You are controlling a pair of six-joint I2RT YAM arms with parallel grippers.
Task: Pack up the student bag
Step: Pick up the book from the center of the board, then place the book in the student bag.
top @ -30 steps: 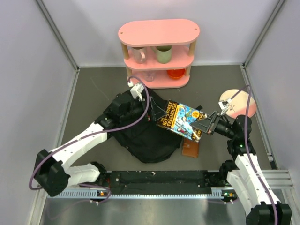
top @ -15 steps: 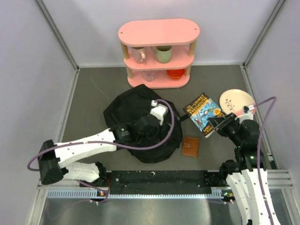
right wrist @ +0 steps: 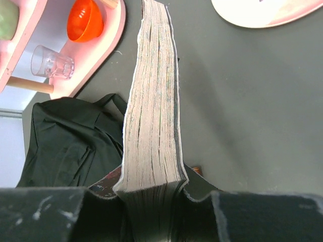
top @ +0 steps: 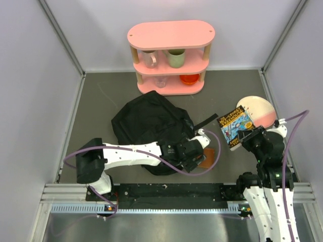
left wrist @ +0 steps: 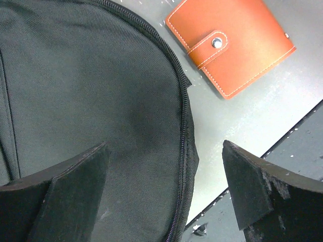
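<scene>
The student bag (top: 151, 123) is a black fabric backpack lying crumpled mid-table; its zipper edge (left wrist: 184, 116) runs below my left wrist. My left gripper (top: 194, 151) hovers over the bag's near right edge, jaws wide open with nothing between the fingers (left wrist: 75, 189). A brown leather wallet (left wrist: 229, 43) lies on the table just beyond that edge, partly hidden by the arm in the top view (top: 208, 156). Right of the bag, my right gripper (top: 247, 137) is shut on a colourful paperback book (top: 234, 126), held edge-up (right wrist: 151, 111) above the table.
A pink three-tier shelf (top: 170, 35) stands at the back with mugs, a clear glass (right wrist: 50, 63) and an orange bowl (right wrist: 86, 22). A pale plate (top: 260, 108) lies far right. The black rail (top: 171, 191) runs along the near edge.
My left arm swung from the bag's far side across it to its near right edge by the wallet. My right arm drew the book back to the right, away from the bag.
</scene>
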